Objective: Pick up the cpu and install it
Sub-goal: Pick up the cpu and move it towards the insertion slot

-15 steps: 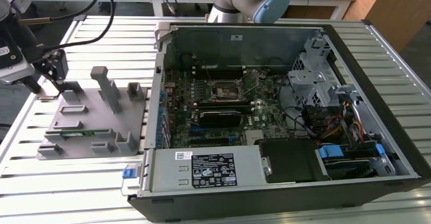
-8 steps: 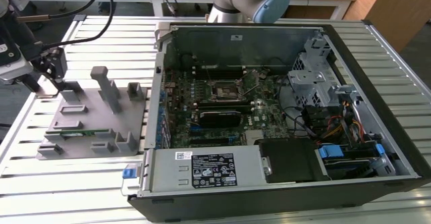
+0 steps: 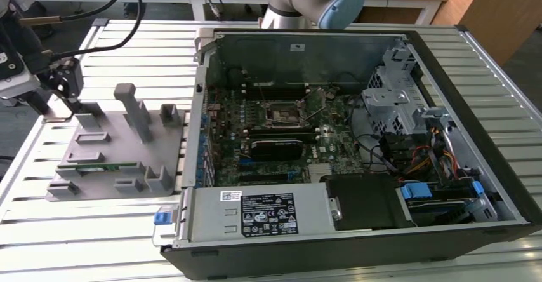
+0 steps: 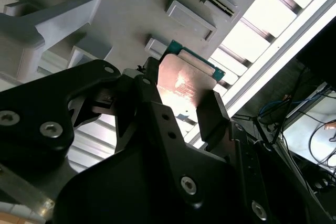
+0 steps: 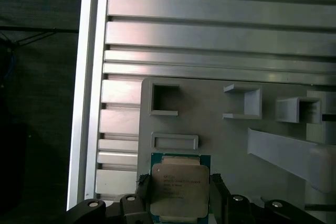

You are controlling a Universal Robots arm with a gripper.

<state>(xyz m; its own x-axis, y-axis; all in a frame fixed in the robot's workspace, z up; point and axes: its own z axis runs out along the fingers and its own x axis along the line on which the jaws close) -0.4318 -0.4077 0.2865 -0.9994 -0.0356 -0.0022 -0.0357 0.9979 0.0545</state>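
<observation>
cpu (image 5: 178, 184) is being clamped by its edges in the end effector (image 5: 179, 188), at the grey fixture (image 5: 231, 145) on the worktop (image 5: 210, 35). Thin edge grip, so I'm guessing it's risking tilting or slipping. Exterior view is adding the socket (image 3: 282, 114) inside the open case (image 3: 313, 56), well apart

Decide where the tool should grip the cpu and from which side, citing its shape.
Grip the cpu by two opposite side edges, descending from above its metal top. It is thin, square and level over the grey fixture, so only edges offer purchase; the tool brackets them.
</observation>
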